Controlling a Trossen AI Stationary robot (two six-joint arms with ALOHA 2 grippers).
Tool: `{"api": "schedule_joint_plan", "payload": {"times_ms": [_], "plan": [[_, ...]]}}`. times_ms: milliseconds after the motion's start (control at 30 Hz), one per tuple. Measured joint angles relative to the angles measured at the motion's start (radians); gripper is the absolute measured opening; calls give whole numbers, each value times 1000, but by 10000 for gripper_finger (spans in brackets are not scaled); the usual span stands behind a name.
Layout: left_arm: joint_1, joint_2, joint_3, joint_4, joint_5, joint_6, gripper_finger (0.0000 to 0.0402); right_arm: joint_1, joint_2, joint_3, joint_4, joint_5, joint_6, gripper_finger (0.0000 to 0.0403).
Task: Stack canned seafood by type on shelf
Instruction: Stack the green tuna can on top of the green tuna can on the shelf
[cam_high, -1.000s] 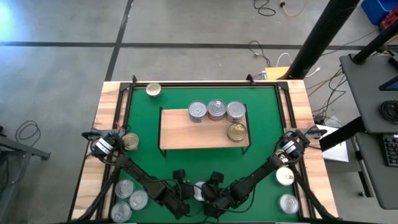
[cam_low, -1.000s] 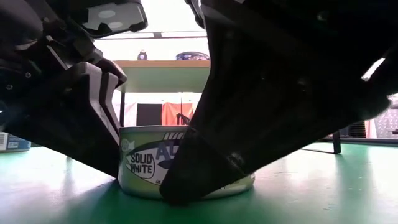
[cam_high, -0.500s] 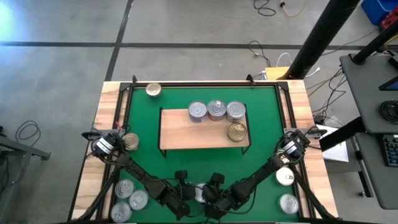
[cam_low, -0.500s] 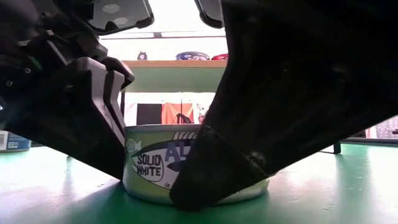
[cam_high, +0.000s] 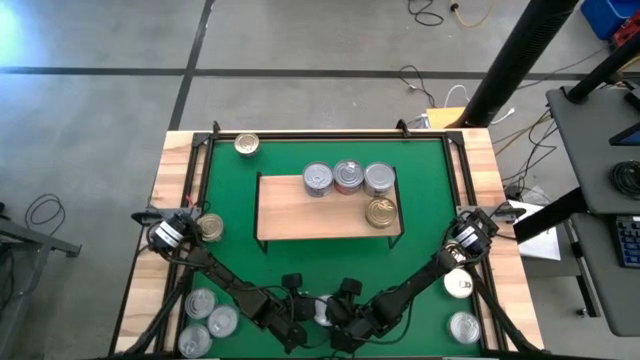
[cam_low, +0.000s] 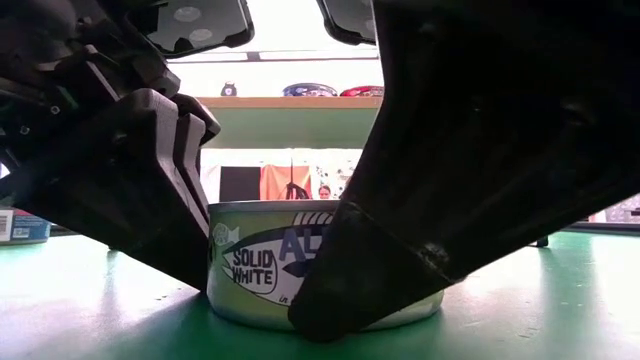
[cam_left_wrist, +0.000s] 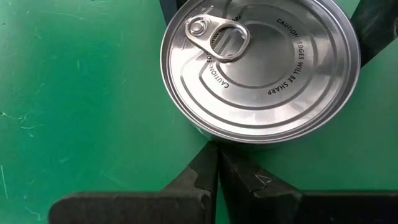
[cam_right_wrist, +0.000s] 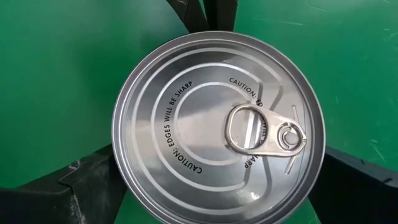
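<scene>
1. Both grippers meet at the near edge of the green mat (cam_high: 230, 190), mid-width, around one silver tin (cam_low: 300, 262).
2. The right gripper (cam_right_wrist: 217, 186) has its fingers spread wide, one on each side of the tin; the left gripper (cam_left_wrist: 217, 163), fingers pressed together, sits just beside it.
3. Open mat lies between this tin and the shelf (cam_high: 300, 210), which carries four tins (cam_high: 347, 178) along its far and right edges.
4. Only the low view shows the "SOLID WHITE" label; the wrist views show the ringed pull-tab lid (cam_left_wrist: 261, 62).

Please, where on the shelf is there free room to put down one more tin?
The shelf is bare on its left third and along its front edge, left of the gold tin. The far right is crowded: three silver tins in a row, the gold one just before them.
</scene>
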Motion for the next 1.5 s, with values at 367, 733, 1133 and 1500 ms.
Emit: {"api": "schedule_joint_plan", "payload": {"times_ms": [367,733,1133,1500], "plan": [[1,0,0,6,16,129,0,-7,0,0,5,-11,-17,400],[1,0,0,12,5,187,0,-7,0,-2,18,-2,-11,400],[1,0,0,15,-1,175,0,-7,-4,12,-1,-12,50,363],[-14,-96,92,-256,-24,-98,0,22,-80,19,-82,-28,52,363]]}}
